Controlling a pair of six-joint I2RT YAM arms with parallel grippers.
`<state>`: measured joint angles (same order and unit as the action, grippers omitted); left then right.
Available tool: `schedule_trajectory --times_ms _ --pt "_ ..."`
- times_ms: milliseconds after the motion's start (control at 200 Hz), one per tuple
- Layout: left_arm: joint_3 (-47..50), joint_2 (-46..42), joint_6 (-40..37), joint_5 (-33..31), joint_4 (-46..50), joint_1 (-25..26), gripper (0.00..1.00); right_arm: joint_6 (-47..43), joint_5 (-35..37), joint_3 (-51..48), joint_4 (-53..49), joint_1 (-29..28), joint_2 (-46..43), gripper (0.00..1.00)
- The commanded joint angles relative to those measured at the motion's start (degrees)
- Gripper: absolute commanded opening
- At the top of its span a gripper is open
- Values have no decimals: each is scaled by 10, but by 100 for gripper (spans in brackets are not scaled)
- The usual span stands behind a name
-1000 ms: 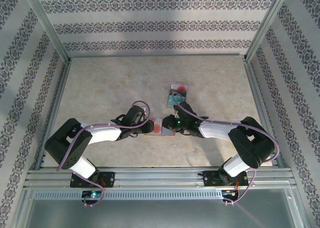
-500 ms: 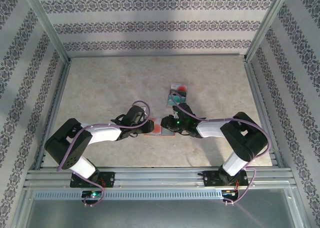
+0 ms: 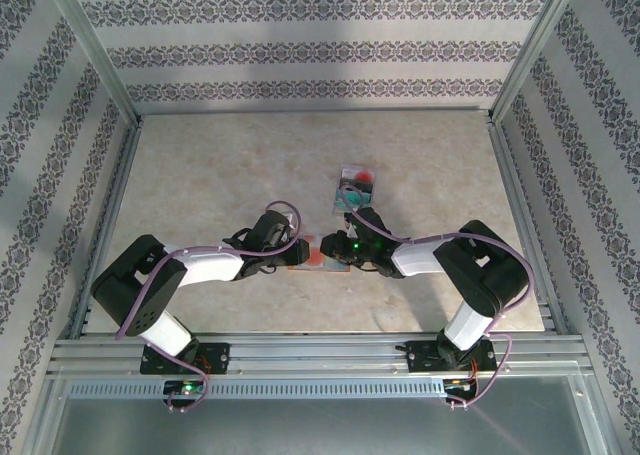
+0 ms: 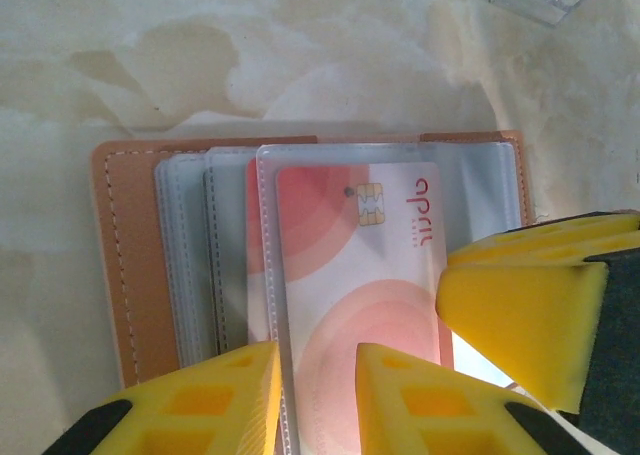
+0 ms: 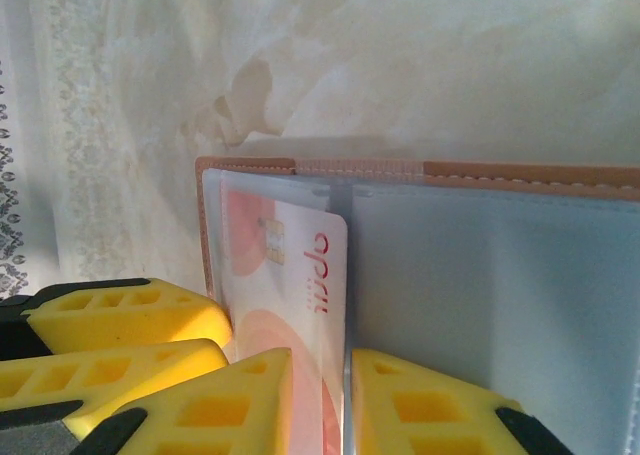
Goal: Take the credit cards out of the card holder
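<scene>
Top view, left hand (image 3: 297, 252) and right hand (image 3: 329, 247) meet over the card holder (image 3: 312, 259) near the counter's (image 3: 200, 175) front, stacked credit cards (image 3: 353, 187) just beyond, left wrist, barely parted fingers (image 4: 200, 405) straddle a sleeved pink card (image 4: 350, 265), grip unclear, right wrist, fingers (image 5: 420, 405) flank its edge, cannot tell if pinching.

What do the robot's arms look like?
The left arm and right arm are white in the middle with chunky black joints. Each carries a looping purple cable. A tiny green light glows on the right one. The left gripper and right gripper have yellow fingers with square holes.
</scene>
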<state>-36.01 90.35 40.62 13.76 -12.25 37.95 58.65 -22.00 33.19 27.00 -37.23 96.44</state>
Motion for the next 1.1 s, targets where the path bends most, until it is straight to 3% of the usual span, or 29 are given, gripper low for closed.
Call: schedule_trajectory --times_ms 0,370,540,1094 --pt "8 15 5 7 5 7 28 7 -7 -8 26 3 12 23" --pt "6 17 6 5 10 7 28 18 -15 -19 61 4 9 16" --pt "3 18 6 1 19 7 28 26 -18 -31 80 10 0 7" --pt "3 17 9 -8 31 6 27 34 -22 -70 97 43 -23 5"
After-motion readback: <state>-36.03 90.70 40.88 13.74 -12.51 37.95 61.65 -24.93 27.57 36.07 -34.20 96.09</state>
